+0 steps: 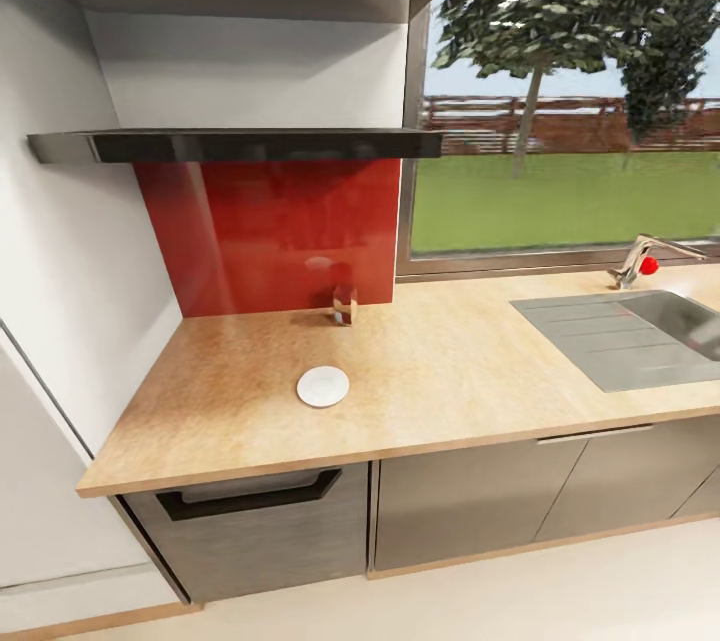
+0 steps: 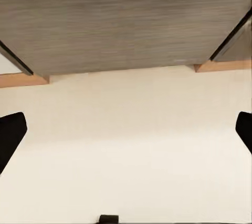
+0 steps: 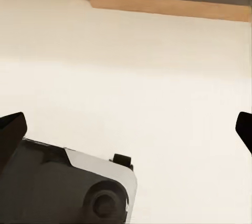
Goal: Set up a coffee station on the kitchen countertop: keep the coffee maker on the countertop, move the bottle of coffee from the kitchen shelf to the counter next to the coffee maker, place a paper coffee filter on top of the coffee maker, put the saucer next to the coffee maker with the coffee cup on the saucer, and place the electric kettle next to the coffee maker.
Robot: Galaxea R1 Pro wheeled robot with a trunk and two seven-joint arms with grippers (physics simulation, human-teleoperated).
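The pale wood-look table [image 1: 470, 371] runs from a white wall on the left to a steel sink [image 1: 640, 331] on the right, above dark grey cabinet fronts [image 1: 470, 501] and a cream floor [image 1: 560, 601]. A black shelf [image 1: 230, 144] hangs over a glossy red splashback [image 1: 270, 231], and beside it a window [image 1: 570, 121] looks onto grass, a fence and trees.

One saucer [image 1: 323, 386] lies flat on the table, left of centre, nearer the front edge. Behind it, well apart, one small bottle [image 1: 345, 302] stands upright against the splashback; its colour and cap are too blurred to make out. One tap [image 1: 640, 261] with a red knob stands behind the sink, which the picture edge cuts off.

The left hand [image 2: 126, 132] hangs released over the floor before a cabinet front, fingertips [image 2: 10, 135] far apart at the picture edges. The right hand [image 3: 126, 132] is likewise spread wide above the floor, grasping nothing, with part of the robot's dark body [image 3: 63, 187] below it.
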